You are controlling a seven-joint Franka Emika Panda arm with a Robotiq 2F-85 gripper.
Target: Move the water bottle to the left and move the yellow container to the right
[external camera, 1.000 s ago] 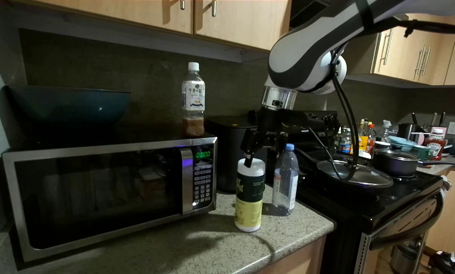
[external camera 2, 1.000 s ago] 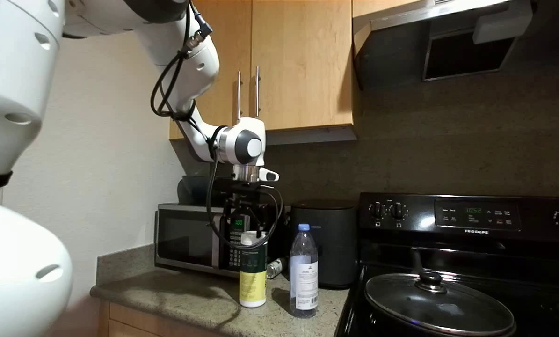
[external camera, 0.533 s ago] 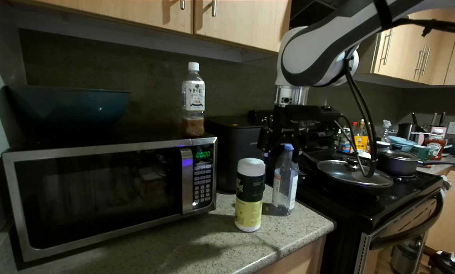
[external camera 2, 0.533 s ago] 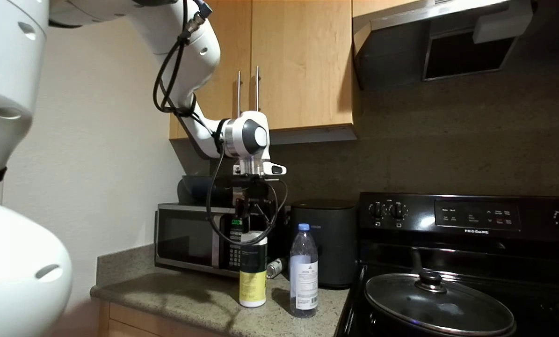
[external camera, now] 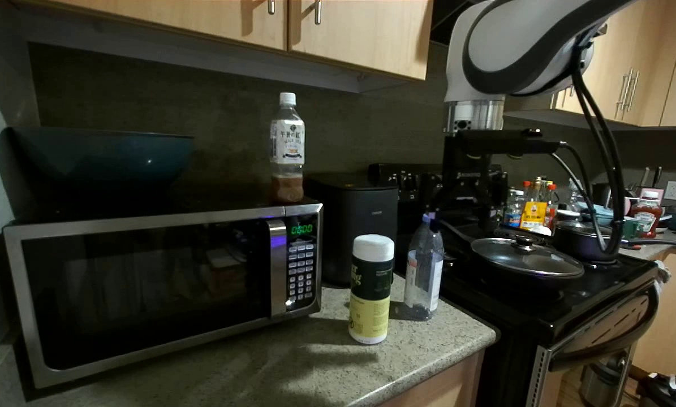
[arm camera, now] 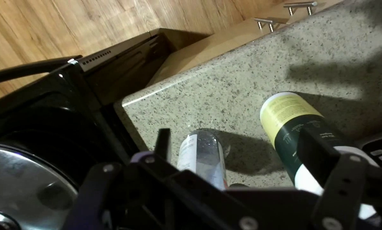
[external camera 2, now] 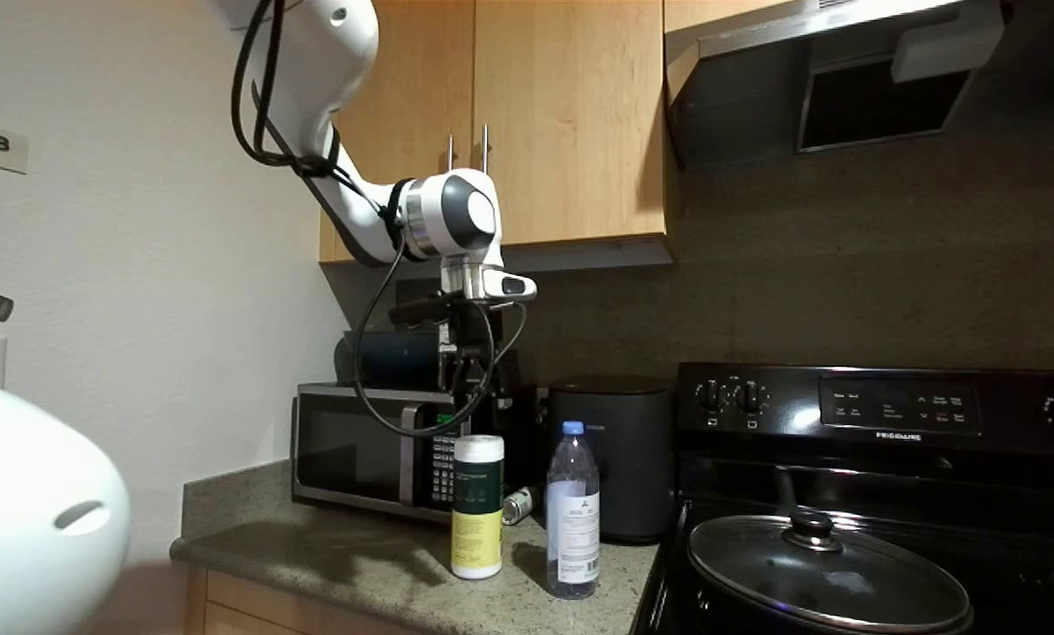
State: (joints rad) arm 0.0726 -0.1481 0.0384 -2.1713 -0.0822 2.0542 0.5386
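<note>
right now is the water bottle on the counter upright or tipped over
Upright. In both exterior views the water bottle stands straight on the counter, its blue cap at the top.

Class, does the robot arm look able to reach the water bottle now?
Probably yes: the fingers are open and nothing rests on the water bottle, though the nearby yellow container may crowd them.

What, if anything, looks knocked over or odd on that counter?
In an exterior view, a small whitish cylinder, perhaps a can, seems to lie on its side near the black box. That looks odd because the clear plastic bottle and yellow-and-green cylindrical container stand upright.
</note>
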